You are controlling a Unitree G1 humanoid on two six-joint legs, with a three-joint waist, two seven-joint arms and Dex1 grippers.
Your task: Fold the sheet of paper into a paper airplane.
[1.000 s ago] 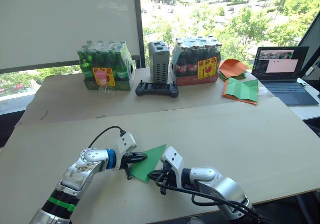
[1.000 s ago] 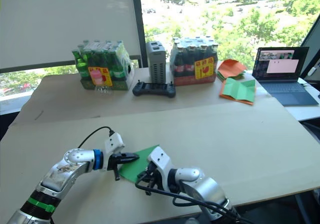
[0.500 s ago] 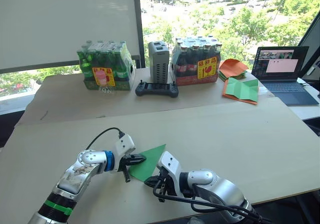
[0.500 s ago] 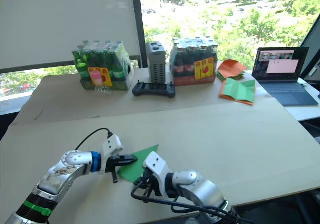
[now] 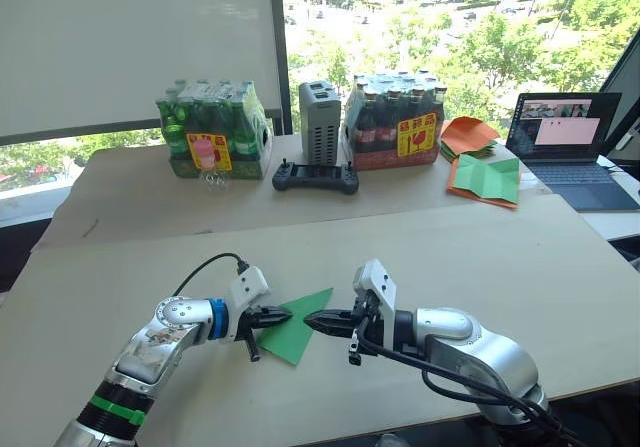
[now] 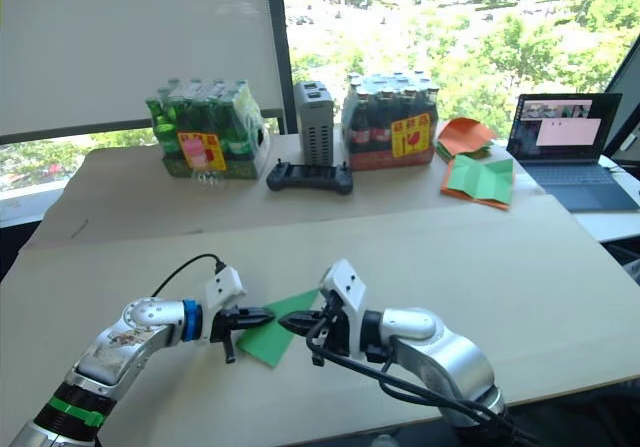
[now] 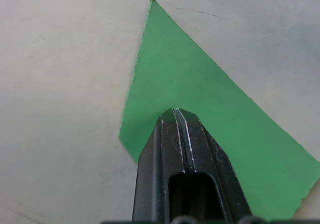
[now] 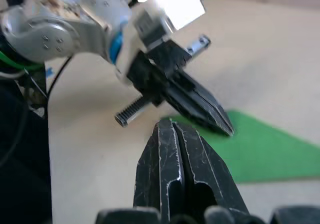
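Left eye view: green sheet of paper (image 5: 296, 324) folded to a triangle, flat on the near part of the surface (image 5: 480, 267), between both grippers. Left gripper (image 5: 283, 314) with fingers pressed together, tips resting on the paper's left edge, nothing pinched. Right gripper (image 5: 312, 319) likewise closed and empty, tip just beside the paper's right edge, pointing toward the left gripper.

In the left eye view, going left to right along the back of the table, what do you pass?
Green bottle pack → game controller → grey box → dark bottle pack → orange paper pile → green sheet edged by orange → laptop.
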